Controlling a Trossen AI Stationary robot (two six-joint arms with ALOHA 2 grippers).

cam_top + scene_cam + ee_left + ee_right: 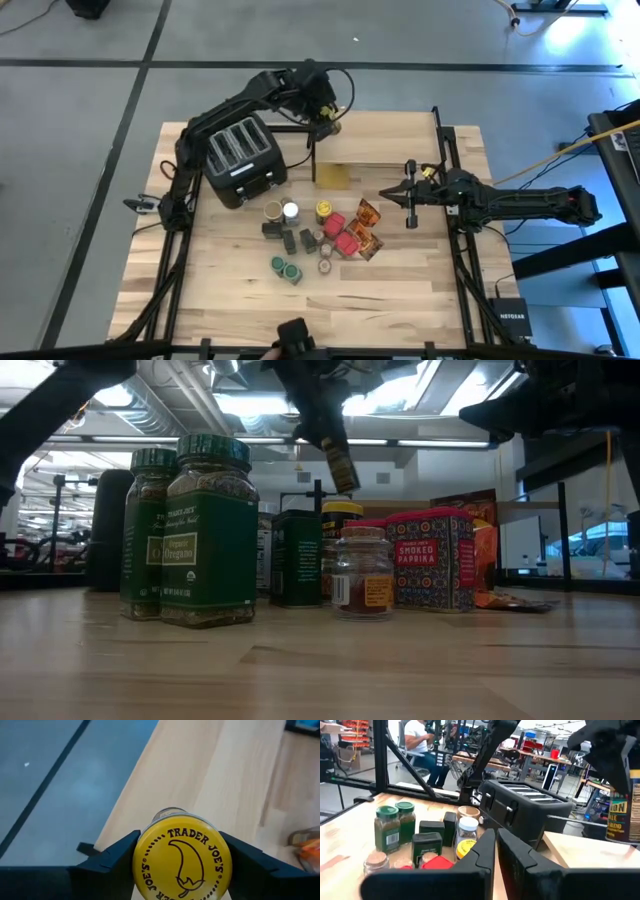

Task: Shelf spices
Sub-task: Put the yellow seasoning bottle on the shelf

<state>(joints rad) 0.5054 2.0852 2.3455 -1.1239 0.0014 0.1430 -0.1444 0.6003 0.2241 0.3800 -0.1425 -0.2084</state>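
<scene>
Wooden table (pixel 420 270) carried the black toaster (pixel 241 155) at far left and the shelf (pixel 332 175) beside it. Left gripper (pixel 327 120) clamped a yellow-lidded spice jar (pixel 182 860) above the shelf's far end. Right gripper (pixel 388 192), closed and empty, waited in front of the shelf's right part.

Spices (pixel 315 232) before shelf (pixel 333 176), toaster (pixel 240 155) apparently left.
</scene>
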